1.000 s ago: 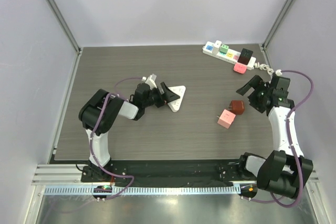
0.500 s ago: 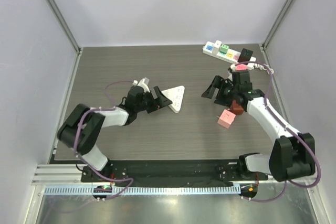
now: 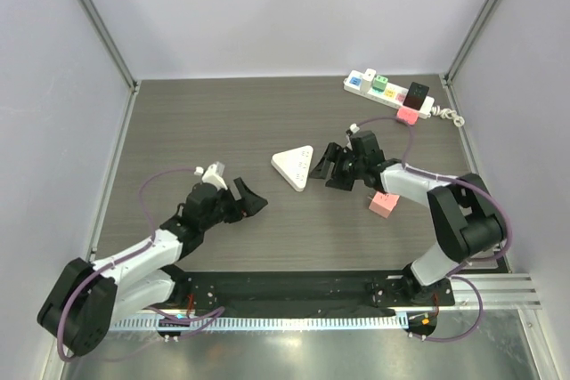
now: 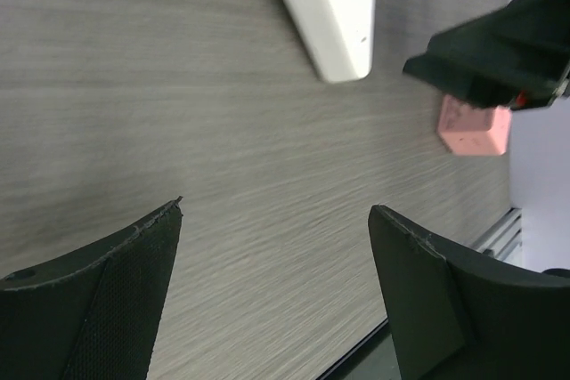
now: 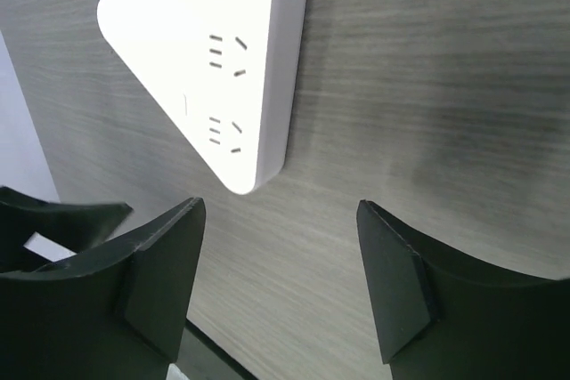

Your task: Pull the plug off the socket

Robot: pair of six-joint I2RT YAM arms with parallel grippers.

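Pincers on both arms stand with jaws apart and grip nothing. The left pincer (image 3: pixel 252 198) hangs low over bare wood close to its own side, well apart from every socket, a placing that probably keeps it out of the other arm's way. The right pincer (image 3: pixel 322 171) reaches leftward across the dark wood-grain surface (image 3: pixel 223 122), its gap aimed at the triangular socket (image 3: pixel 295 166) and just beside that socket's right edge. The right wrist view shows the white corner ahead of the gap, not inside it, so this reads as an approach to steady or shift the block, not a grasp. At the far right corner lies the power strip (image 3: pixel 389 101), with several plugs seated in it: white, green and black on top, and a pink one on its near side. The task's remaining pulling most likely waits there. The triangular socket lies flat mid-surface and every hole that shows is empty. A pink plug (image 3: pixel 384 204) lies loose beside the right forearm, seated in nothing, which suggests it is already pulled out.
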